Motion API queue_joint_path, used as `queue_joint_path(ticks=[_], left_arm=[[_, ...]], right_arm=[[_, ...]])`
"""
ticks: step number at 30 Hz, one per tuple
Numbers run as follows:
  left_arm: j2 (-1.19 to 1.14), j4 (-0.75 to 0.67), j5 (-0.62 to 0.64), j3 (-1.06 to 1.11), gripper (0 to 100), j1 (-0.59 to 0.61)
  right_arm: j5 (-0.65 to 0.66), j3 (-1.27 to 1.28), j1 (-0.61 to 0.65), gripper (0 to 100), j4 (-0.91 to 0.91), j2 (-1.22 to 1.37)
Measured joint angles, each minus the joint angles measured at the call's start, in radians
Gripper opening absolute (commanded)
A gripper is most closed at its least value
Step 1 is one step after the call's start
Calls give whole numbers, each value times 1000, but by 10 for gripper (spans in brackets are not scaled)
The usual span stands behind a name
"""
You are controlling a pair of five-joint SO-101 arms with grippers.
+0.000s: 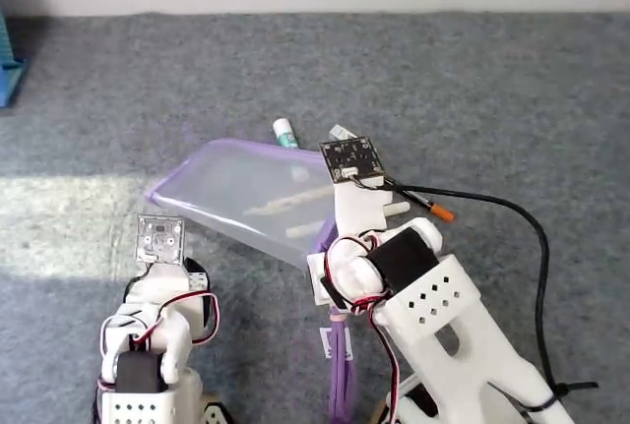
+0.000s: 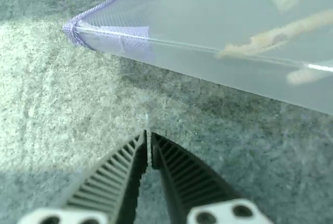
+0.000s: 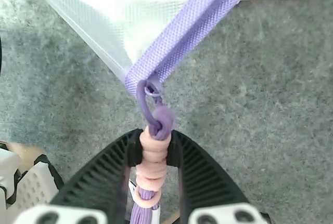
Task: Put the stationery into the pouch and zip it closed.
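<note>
Right wrist view: right gripper [image 3: 154,140] jaws pinch the beaded pull [image 3: 154,154] at the pouch [image 3: 104,21] zipper corner; the pull's lower end is cut off. Left gripper [image 2: 149,140] jaws are pressed together, empty, over tabletop [image 2: 52,104] just short of the pouch edge. High view: pouch lies mid-tabletop, zipper end hidden under right arm [image 1: 433,296]. Contents read only as pale blurs through the wall. White-capped tube [image 1: 285,132] and orange-tipped pen [image 1: 423,208] lie outside, both partly covered.
</note>
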State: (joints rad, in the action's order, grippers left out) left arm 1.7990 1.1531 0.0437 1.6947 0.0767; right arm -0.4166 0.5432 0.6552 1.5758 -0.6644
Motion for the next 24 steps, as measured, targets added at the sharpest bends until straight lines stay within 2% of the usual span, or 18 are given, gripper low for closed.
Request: queue_joint_path(ticks=[17, 24], left_arm=[[0, 0, 0, 0, 14, 0], [0, 0, 0, 0, 14, 0]], right_arm=[[28, 0, 0, 8, -54, 0], [107, 0, 0, 8, -55, 0]])
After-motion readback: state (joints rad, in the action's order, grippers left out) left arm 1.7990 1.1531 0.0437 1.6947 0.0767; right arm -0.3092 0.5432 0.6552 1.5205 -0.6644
